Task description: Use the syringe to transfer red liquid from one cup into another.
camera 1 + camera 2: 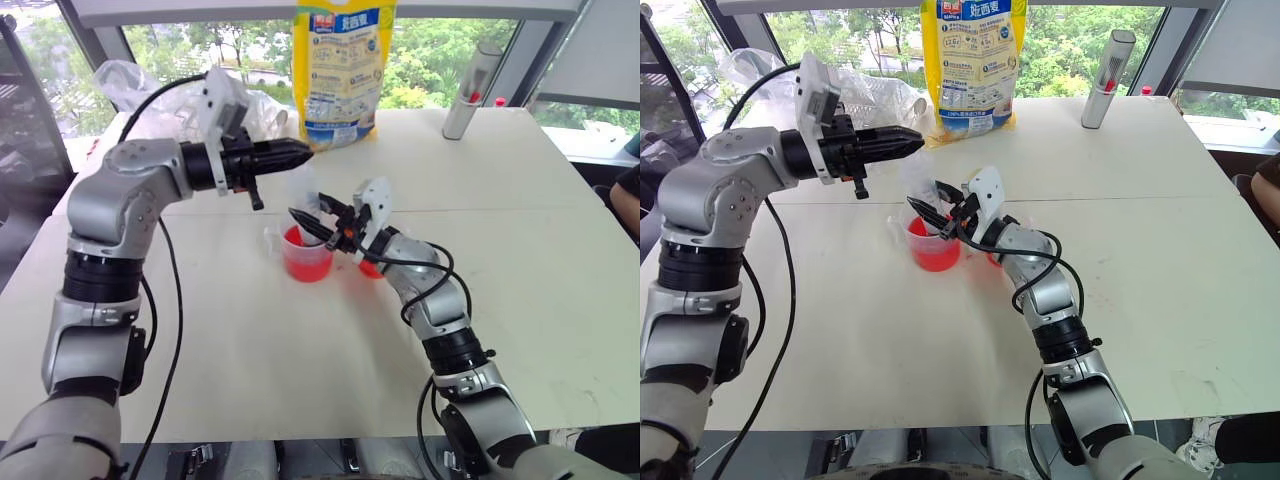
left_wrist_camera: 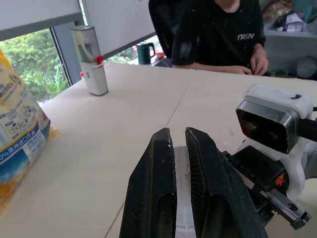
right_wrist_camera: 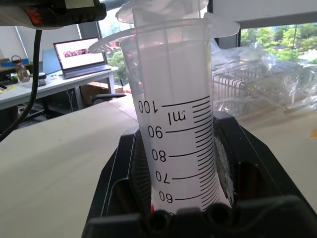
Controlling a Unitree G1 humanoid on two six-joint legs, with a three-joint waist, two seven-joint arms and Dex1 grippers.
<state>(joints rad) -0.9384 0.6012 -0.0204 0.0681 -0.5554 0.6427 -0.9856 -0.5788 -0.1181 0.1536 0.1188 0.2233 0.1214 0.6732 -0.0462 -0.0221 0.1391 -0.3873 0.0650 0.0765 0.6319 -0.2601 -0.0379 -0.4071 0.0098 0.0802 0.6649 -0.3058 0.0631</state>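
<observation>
Your right pincer [image 1: 305,222] is clamped on the syringe [image 3: 178,134], holding its barrel upright over the handled cup [image 1: 306,255] of red liquid [image 1: 308,262]. Just right of that cup sits the smaller cup [image 1: 370,267]. Above it, your left pincer [image 1: 300,152] is closed on the syringe's plunger top.

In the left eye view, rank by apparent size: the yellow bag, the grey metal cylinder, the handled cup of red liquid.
1. Yellow bag, clearly largest.
2. Grey metal cylinder and handled cup: too close to rank. The cylinder looks longer, the cup wider, and the cup sits nearer the camera.
</observation>
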